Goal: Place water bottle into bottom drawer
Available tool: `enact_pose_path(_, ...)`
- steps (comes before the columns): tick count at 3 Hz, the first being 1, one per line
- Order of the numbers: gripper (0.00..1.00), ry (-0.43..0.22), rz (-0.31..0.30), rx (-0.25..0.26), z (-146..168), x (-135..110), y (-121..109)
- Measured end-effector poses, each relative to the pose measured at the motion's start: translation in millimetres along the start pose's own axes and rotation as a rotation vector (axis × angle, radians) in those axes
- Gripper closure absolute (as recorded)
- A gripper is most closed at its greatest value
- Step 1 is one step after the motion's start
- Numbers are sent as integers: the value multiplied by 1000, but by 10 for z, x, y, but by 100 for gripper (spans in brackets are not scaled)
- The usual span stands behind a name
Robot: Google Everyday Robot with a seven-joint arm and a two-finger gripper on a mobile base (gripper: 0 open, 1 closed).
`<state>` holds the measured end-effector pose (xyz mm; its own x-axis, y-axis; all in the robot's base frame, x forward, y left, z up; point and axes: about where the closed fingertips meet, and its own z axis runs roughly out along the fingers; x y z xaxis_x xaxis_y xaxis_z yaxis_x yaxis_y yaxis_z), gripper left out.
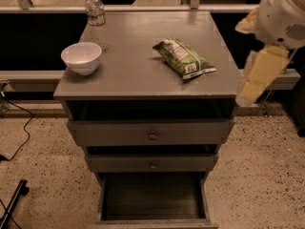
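The water bottle (96,19), clear with a white cap and pale label, stands upright at the back left corner of the grey cabinet top (143,75). The bottom drawer (152,199) is pulled open at the foot of the cabinet and its dark inside shows nothing in it. My arm hangs at the right edge of the view, and the pale gripper (255,80) points down beside the cabinet's right front corner, far from the bottle and holding nothing that I can see.
A white bowl (81,57) sits just in front of the bottle. A green snack bag (184,57) lies right of centre on the top. Two shallower drawers (151,135) with round knobs are slightly open. Cables (19,137) lie on the speckled floor at left.
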<state>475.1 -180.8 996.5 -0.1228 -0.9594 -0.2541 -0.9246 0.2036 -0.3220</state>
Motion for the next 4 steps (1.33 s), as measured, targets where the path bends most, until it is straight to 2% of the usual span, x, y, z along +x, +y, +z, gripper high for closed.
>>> enact_pose_path(1, 0, -123, -91, 36, 59, -694, -474)
enact_pose_path(2, 0, -340, -94, 55, 264, -1282, -933)
enact_pose_path(3, 0, -619, 19, 31, 513, -1652, -1168)
enact_pose_path(4, 0, -789, 85, 60, 674, -1832, -1274)
